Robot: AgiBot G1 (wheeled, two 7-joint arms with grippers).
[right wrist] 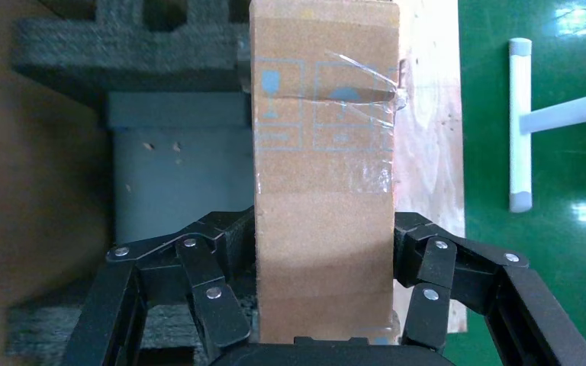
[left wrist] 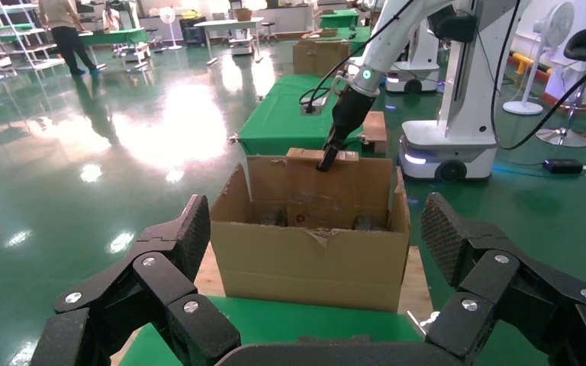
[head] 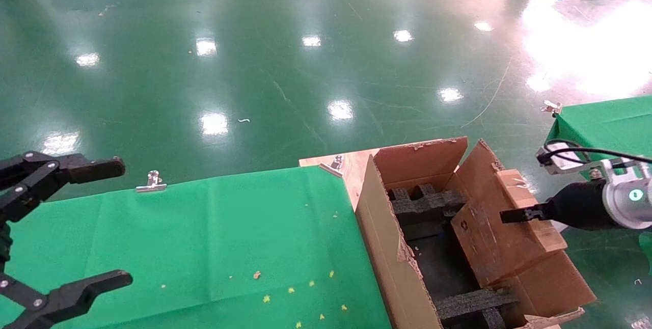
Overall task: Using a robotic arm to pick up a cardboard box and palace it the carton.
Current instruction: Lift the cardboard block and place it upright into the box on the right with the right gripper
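Clamped on both narrow sides, the small flat brown cardboard box (right wrist: 324,183) with clear tape strips sits between the black linked fingers (right wrist: 214,282) of the right gripper (head: 514,215), which pinch it at its near end. Beyond the fingertips, the box extends tilted over the open top of the large brown corrugated carton (head: 395,263) with upright flaps and ragged torn edges; whether its lower end rests on anything inside cannot be told. Beneath the held box lie black foam blocks (head: 425,200) and a grey insert (right wrist: 179,171) on the carton's floor. Behind the fingers rises the white jointed robotic arm (head: 629,196) with its glowing teal ring and a looped black cable (head: 586,151). Well apart from that grip, the all-black left gripper (head: 119,224) hangs with fingers spread wide over the green cloth-covered table (head: 219,227), holding nothing. Silver clips (head: 151,182) pin the cloth at its far edge, and a glossy green floor (head: 305,64) stretches beyond.
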